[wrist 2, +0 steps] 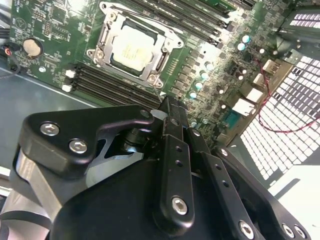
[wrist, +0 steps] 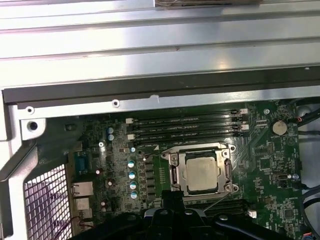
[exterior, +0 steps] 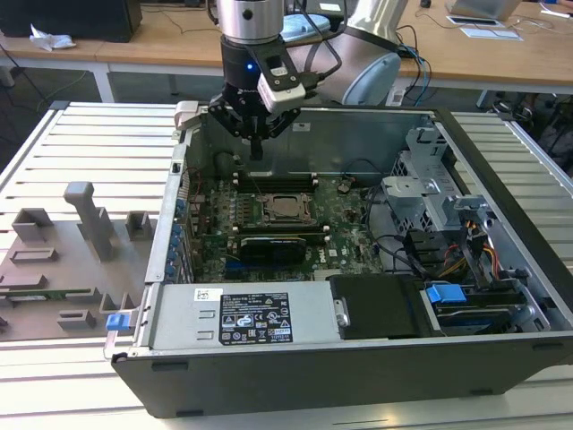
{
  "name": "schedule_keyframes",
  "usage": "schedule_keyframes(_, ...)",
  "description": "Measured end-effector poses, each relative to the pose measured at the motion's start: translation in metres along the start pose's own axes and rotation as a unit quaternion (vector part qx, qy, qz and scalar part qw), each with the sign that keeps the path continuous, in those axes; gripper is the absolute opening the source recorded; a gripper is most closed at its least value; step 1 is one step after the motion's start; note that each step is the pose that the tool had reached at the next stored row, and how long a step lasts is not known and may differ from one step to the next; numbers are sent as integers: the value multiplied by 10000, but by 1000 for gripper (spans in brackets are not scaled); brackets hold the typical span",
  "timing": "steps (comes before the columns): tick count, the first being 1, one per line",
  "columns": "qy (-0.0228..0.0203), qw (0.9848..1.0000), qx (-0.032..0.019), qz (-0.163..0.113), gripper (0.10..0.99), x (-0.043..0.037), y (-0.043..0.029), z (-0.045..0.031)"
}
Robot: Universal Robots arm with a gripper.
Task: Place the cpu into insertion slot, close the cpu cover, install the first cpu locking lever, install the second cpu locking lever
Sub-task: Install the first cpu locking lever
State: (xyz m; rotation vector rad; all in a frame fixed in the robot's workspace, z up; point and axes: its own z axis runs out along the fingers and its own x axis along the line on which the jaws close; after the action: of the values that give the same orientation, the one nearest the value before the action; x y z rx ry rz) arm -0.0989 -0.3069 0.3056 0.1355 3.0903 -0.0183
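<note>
The cpu (exterior: 286, 208) lies flat in its socket on the green motherboard (exterior: 345, 237), its silver-grey top showing in both wrist views (wrist 2: 134, 47) (wrist: 201, 172). The cpu cover (wrist 2: 161, 56) is down around it as a silver frame (wrist: 174, 173). A thin wire lever (wrist 2: 158, 93) runs off one corner of the socket. My gripper (exterior: 257, 150) hangs above the board's far side, over the memory slots and short of the socket. Its black fingers (wrist 2: 170, 106) are shut together with nothing between them, and their tips (wrist: 172, 199) are well above the board.
The open computer case (exterior: 501, 170) walls in the board. A long black card (exterior: 277, 246) lies in front of the socket and a silver power supply (exterior: 242, 313) nearer the front. Drive cages and cables (exterior: 448, 242) fill the exterior view's right. Grey fixtures (exterior: 85, 224) stand outside on the exterior view's left.
</note>
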Motion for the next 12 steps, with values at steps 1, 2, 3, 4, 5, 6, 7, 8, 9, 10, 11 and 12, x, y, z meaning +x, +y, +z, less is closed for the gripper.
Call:
schedule_keyframes(1, 0, 10000, 0, 1, 106, 13, -1, 1)
schedule_keyframes(2, 0, 10000, 0, 1, 106, 28, -2, 4)
schedule_keyframes(3, 0, 10000, 0, 0, 106, 49, -4, 5)
schedule_keyframes(4, 0, 10000, 0, 1, 106, 60, -5, 7)
schedule_keyframes(5, 0, 10000, 0, 0, 106, 77, -7, 8)
schedule_keyframes(6, 0, 10000, 0, 0, 106, 96, -8, 10)
schedule_keyframes(7, 0, 10000, 0, 0, 106, 107, -9, 11)
schedule_keyframes(8, 0, 10000, 0, 0, 106, 119, -10, 13)
schedule_keyframes(9, 0, 10000, 0, 0, 106, 137, -12, 14)
schedule_keyframes(10, 0, 10000, 0, 1, 106, 150, -13, 16)
schedule_keyframes(11, 0, 10000, 0, 1, 106, 164, -14, 17)
schedule_keyframes(12, 0, 10000, 0, 1, 106, 186, -16, 19)
